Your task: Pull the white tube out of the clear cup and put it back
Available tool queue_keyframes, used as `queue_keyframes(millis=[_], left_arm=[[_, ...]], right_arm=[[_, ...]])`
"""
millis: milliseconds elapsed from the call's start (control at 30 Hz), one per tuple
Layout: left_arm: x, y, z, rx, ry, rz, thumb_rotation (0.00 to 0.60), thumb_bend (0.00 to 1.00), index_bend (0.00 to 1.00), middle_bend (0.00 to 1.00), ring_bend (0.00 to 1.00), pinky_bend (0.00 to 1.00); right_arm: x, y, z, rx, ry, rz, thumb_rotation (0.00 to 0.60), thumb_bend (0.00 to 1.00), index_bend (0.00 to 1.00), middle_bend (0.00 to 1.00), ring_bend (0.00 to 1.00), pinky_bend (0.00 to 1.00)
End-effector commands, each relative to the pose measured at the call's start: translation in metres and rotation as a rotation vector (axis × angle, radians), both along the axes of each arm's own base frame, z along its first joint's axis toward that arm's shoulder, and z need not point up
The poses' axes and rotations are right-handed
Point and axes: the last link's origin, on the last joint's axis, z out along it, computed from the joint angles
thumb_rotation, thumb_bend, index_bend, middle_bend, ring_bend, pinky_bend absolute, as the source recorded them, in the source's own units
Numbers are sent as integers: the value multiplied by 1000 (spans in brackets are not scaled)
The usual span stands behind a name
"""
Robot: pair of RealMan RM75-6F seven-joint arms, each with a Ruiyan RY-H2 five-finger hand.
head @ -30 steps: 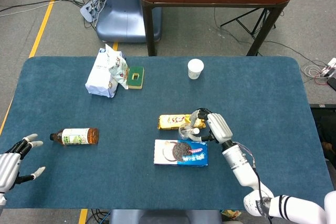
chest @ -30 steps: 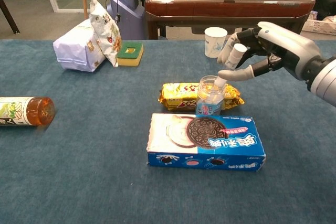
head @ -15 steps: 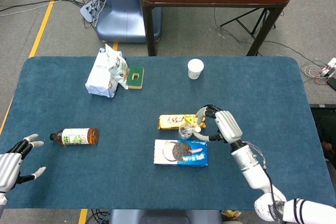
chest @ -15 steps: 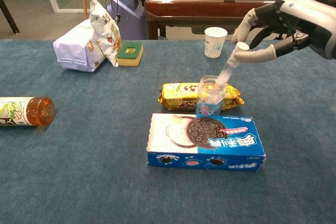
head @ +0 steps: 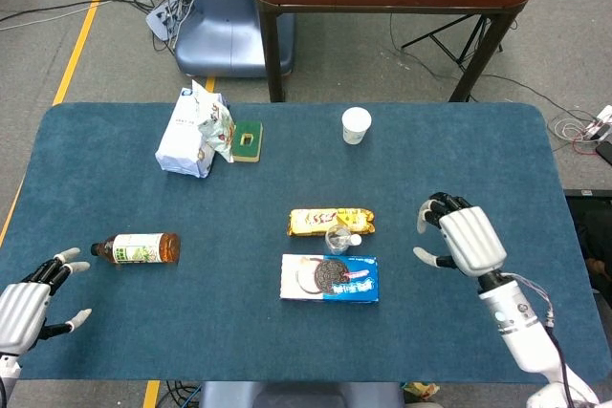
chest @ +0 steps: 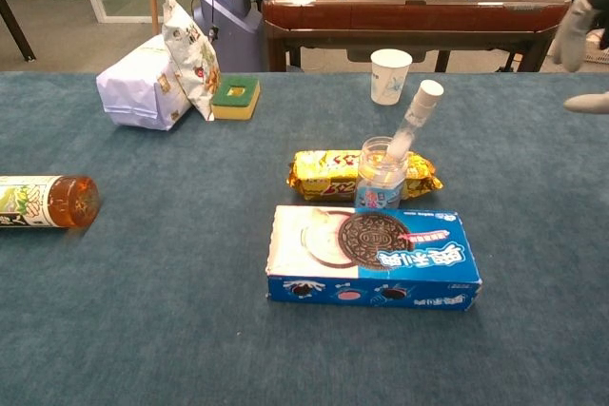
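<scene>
The white tube (chest: 413, 118) stands tilted in the clear cup (chest: 382, 174) near the middle of the surface (head: 478, 160), so the put-back looks done. The right robot hand (head: 460, 241) hangs empty, fingers apart, well clear toward the right edge; the left robot hand (head: 29, 305) is empty and spread by the near left corner.

The white tube (chest: 412, 118) leans in the clear cup (chest: 382, 174) (right hand (chest: 582, 35) well apart).

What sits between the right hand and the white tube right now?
Nothing: in the head view only bare blue table separates the right hand from the white tube, which leans in the clear cup.
</scene>
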Motion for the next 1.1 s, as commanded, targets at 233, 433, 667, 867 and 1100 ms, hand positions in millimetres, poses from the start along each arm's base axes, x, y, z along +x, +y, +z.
queue_keyframes(millis=[233, 433, 667, 867, 1100], left_arm=[[1, 4, -2, 41, -31, -46, 600, 206, 282, 155, 203, 398], [-1, 7, -4, 51, -37, -54, 600, 206, 281, 156, 202, 396], [-5, 12, -3, 48, -37, -46, 600, 206, 281, 155, 199, 396], [-5, 13, -6, 40, -31, -45, 600, 206, 284, 156, 201, 397], [-4, 14, -10, 21, -26, -46, 600, 206, 286, 158, 202, 398]], right_arm=[[-37, 55, 34, -143, 187, -140, 600, 251, 546, 411, 246, 331], [-56, 73, 43, -213, 173, -183, 600, 251, 546, 411, 246, 331], [-80, 86, 49, -243, 147, -233, 600, 251, 546, 411, 245, 331], [-91, 89, 54, -253, 129, -263, 600, 251, 546, 412, 245, 331], [-93, 88, 53, -243, 104, -262, 600, 251, 546, 412, 245, 331]])
